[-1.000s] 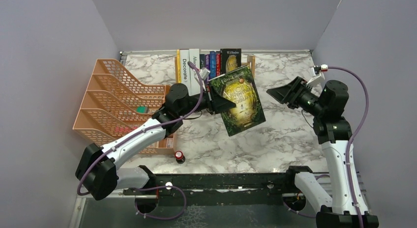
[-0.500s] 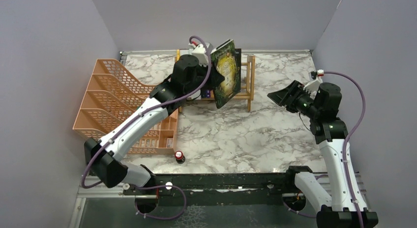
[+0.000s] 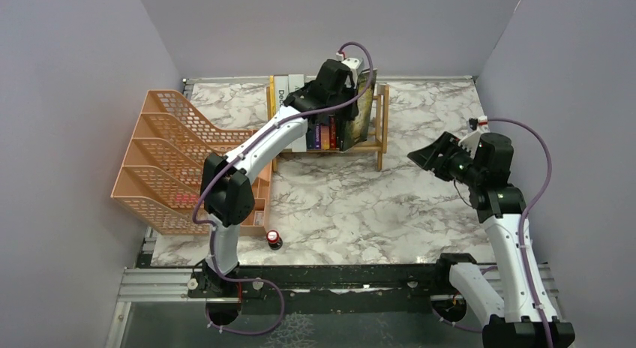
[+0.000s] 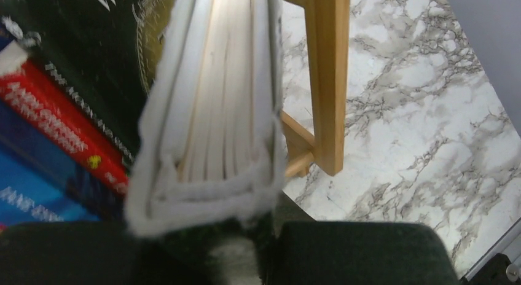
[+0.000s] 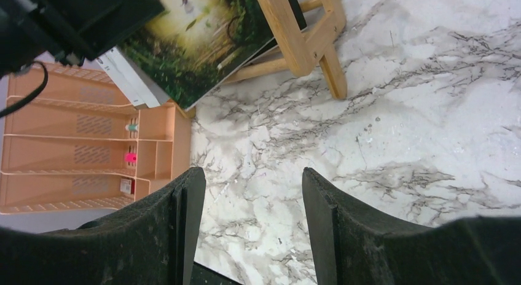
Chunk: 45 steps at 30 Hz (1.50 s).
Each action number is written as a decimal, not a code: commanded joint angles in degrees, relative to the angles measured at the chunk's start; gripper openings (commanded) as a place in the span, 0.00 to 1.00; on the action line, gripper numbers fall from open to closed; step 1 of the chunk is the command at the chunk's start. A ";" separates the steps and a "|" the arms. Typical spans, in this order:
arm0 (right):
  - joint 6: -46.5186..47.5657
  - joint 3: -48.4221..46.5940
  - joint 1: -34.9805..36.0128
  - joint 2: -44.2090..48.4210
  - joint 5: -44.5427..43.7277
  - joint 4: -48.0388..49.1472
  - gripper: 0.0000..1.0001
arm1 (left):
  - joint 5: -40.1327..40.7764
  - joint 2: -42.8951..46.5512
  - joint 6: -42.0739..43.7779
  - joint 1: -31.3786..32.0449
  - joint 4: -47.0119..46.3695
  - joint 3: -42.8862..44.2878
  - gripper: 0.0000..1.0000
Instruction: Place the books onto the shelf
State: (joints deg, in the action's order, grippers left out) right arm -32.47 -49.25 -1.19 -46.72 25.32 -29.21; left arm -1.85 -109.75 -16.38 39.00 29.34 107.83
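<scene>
Fingers of the left arm (image 3: 346,93) are clamped on the dark green book (image 3: 361,112), gripping it by one edge over the shelf (image 3: 381,117). In the left wrist view, the pads press both covers and the white page block faces the camera. Right fingers (image 3: 425,154) stand apart with nothing between them, held above bare marble well to the right of the shelf and pointing toward it.

The bench (image 3: 352,205) is a white marble-patterned surface and carries the shelf at its far edge. An orange mesh file tray (image 3: 172,149) stands to the left of the shelf, its tiers stepping down away from it.

The shelf is a light-wood rack of thin slats with two upright end frames. A row of upright books (image 3: 322,130) fills its left and middle part. A white book (image 3: 283,100) stands near the left end frame, followed by blue and red spines and a black cover.

The dark green book occupies the right end of the row, between the black cover and the right end frame, just beside that frame and leaning slightly. Whether its lower edge rests on the slats cannot be determined.

A small red-and-white object (image 3: 274,238) lies on the bench well in front of the shelf, beside the near corner of the tray.
</scene>
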 commanded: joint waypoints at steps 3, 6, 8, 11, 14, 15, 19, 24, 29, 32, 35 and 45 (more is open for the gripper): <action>1.38 1.34 0.05 1.32 -0.90 -1.02 0.63 | -9.24 -7.82 -0.63 -4.48 -1.30 10.75 0.00; 1.45 1.82 0.05 1.26 -1.08 -0.63 0.63 | -8.11 -10.82 -0.35 -4.64 -0.26 13.00 0.00; 1.24 2.09 0.13 1.22 -0.78 -0.11 0.63 | -6.07 -12.47 -0.43 -4.64 0.42 14.04 0.00; 1.01 2.48 0.08 0.95 -0.51 0.44 0.63 | -2.90 -14.38 -0.23 -4.72 1.49 15.08 0.00; 1.00 2.67 0.09 0.73 -0.50 0.60 0.63 | 2.77 -15.82 -0.50 -4.70 4.11 16.74 0.00; 1.00 2.74 0.07 0.67 -0.56 0.56 0.63 | 5.41 -16.11 -0.76 -4.72 5.33 17.36 0.00; 0.96 3.00 0.09 0.48 -0.56 0.72 0.63 | 14.08 -15.37 -1.75 -4.73 8.73 18.25 0.00; 0.50 3.39 0.08 0.35 -0.37 1.34 0.63 | 21.02 -13.89 -2.43 -4.73 12.02 18.94 0.00; 0.22 3.89 0.09 0.25 -0.07 1.69 0.63 | 20.13 -13.78 -2.23 -4.64 12.67 19.34 0.00; 0.21 3.90 0.05 0.17 0.00 1.79 0.63 | 16.26 -14.71 -1.91 -4.69 12.97 21.04 0.09; 0.21 3.75 0.05 0.03 -0.09 1.70 0.63 | 13.94 -14.95 -2.22 -4.64 13.76 23.22 0.41; 0.21 3.49 0.07 -0.31 0.11 1.70 0.63 | 14.06 -8.41 -2.58 -4.66 13.91 22.34 0.53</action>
State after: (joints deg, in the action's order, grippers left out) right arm -32.05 -45.74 -1.19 -46.98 25.30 -29.19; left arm 6.52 -123.79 -21.17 36.40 41.23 130.17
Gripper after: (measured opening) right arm 0.630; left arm 0.523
